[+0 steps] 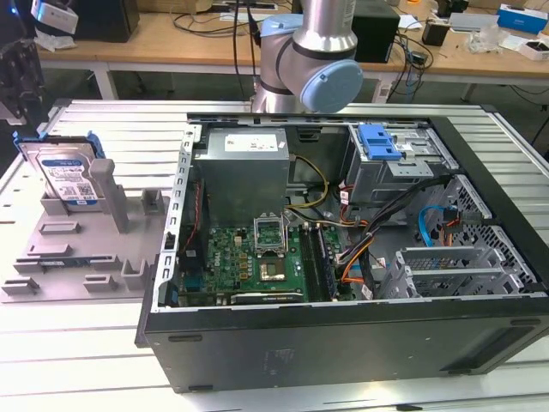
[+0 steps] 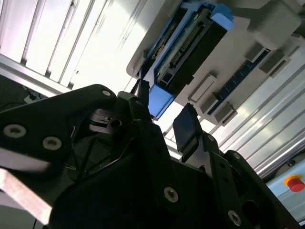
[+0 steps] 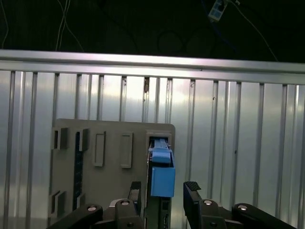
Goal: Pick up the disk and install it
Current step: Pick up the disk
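In the exterior view the open case (image 1: pixel 343 343) lies nearest. Its board (image 1: pixel 257 257) faces up, with a grey box (image 1: pixel 244 167) behind it and a blue latch (image 1: pixel 379 142) on the bay at the far right. Cables (image 1: pixel 369 232) crowd the room between board and bay.

Just beside the case wall, on the exterior view's left, a grey fixture (image 1: pixel 86 257) sits on the ribbed table (image 1: pixel 120 129). The disk (image 1: pixel 64 172) stands on edge at the fixture's far end, leaning back with its label showing. Its upper edge is free above the fixture. A grey post (image 1: pixel 107 193) stands just to its right. Farther off are the arm (image 1: pixel 313 60) and a wooden bench (image 1: pixel 171 39).

The wrist views give the close detail. In the first wrist view the gripper (image 3: pixel 164 195) is spread apart. One finger (image 3: pixel 192 198) stands on each side of the disk's blue bracket end (image 3: pixel 162 179), with a narrow gap on either side, and it grips nothing. Bare table ribs run past the fixture's far edge to a rail (image 3: pixel 152 62).

The second wrist view shows the disk's connector edge (image 2: pixel 190 47), and a red button (image 2: pixel 295 182) off to one side.
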You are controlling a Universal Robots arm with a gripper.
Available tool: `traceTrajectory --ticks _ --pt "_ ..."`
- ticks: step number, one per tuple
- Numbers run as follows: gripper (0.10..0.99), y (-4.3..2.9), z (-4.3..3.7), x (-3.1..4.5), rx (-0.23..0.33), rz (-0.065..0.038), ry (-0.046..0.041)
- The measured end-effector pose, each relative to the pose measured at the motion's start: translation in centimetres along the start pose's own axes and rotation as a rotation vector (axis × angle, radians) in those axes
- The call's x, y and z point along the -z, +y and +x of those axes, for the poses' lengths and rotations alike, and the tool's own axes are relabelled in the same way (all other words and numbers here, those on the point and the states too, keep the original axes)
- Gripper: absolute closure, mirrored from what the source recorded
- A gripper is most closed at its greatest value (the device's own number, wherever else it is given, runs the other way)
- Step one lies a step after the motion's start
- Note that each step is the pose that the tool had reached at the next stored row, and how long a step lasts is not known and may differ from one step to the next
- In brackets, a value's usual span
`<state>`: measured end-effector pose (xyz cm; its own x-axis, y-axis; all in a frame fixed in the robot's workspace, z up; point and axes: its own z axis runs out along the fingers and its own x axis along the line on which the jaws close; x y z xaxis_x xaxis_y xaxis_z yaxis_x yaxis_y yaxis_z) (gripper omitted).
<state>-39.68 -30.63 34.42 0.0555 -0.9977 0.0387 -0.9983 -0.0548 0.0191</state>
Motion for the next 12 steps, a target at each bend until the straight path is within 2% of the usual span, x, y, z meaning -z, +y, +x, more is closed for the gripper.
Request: traceTrajectory --ticks 12 --pt "0.604 0.03 0.04 -1.17 0.0 0.0 0.0"
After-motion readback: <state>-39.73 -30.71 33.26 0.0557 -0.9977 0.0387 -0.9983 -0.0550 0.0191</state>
